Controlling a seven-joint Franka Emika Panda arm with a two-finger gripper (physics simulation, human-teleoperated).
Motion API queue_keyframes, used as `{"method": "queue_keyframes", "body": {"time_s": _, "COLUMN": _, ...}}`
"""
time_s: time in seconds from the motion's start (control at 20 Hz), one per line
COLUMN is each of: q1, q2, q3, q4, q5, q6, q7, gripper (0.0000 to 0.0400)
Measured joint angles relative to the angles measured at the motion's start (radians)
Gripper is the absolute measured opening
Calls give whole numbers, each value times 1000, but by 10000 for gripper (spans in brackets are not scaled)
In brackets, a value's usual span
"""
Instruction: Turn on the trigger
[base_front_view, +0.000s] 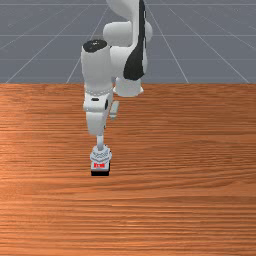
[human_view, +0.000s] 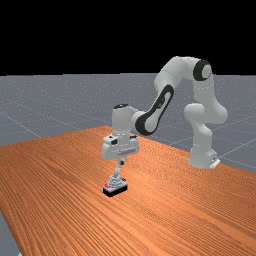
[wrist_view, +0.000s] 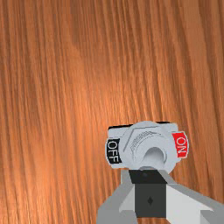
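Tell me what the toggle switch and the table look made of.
The switch looks like satin metal, or possibly grey plastic: smooth, pale grey, softly shaded. Its black base could be plastic or rubber, plain and dark. The table looks like orange-brown wood, lightly glossy: streaky grain, soft bright patches.

The arm (human_view: 175, 75) reaches over the wooden table (human_view: 60, 200), jaws together at the lever (human_view: 117, 172) of a switch (human_view: 115, 189).
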Motion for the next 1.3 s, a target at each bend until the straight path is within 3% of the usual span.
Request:
{"method": "queue_keyframes", "body": {"time_s": 0.2, "q1": -3, "q2": -5, "q3": 3, "q4": -18, "q5": 9, "q6": 30, "q7": -8, "gripper": 0}}
{"method": "queue_keyframes", "body": {"time_s": 0.25, "q1": 17, "q2": -14, "q3": -10, "q4": -51, "q5": -12, "q6": 100, "q7": 13, "gripper": 0}}
{"method": "queue_keyframes", "body": {"time_s": 0.6, "q1": 11, "q2": -52, "q3": -8, "q4": -99, "q5": -6, "q6": 90, "q7": -3, "gripper": 0}}
{"method": "queue_keyframes", "body": {"time_s": 0.75, "q1": 41, "q2": -40, "q3": -34, "q4": -117, "q5": -51, "q6": 148, "q7": 43, "gripper": 0}}
{"method": "queue_keyframes", "body": {"time_s": 0.8, "q1": 10, "q2": -13, "q3": -6, "q4": -71, "q5": -9, "q6": 70, "q7": 4, "gripper": 0}}
{"method": "queue_keyframes", "body": {"time_s": 0.85, "q1": 6, "q2": 4, "q3": -2, "q4": -63, "q5": -3, "q6": 70, "q7": 0, "gripper": 0}}
{"method": "queue_keyframes", "body": {"time_s": 0.9, "q1": 10, "q2": -1, "q3": 1, "q4": -102, "q5": 31, "q6": 162, "q7": 29, "gripper": 0}}
{"method": "queue_keyframes", "body": {"time_s": 1.0, "q1": 10, "q2": 13, "q3": 3, "q4": -101, "q5": 44, "q6": 177, "q7": 43, "gripper": 0}}
{"method": "queue_keyframes", "body": {"time_s": 1.05, "q1": -47, "q2": 7, "q3": 52, "q4": -90, "q5": 100, "q6": 152, "q7": -79, "gripper": 0}}
{"method": "queue_keyframes", "body": {"time_s": 1.1, "q1": 4, "q2": 7, "q3": 8, "q4": -99, "q5": 49, "q6": 173, "q7": 30, "gripper": 0}}
{"method": "queue_keyframes", "body": {"time_s": 1.3, "q1": 0, "q2": 8, "q3": 9, "q4": -94, "q5": 57, "q6": 166, "q7": 24, "gripper": 0}}
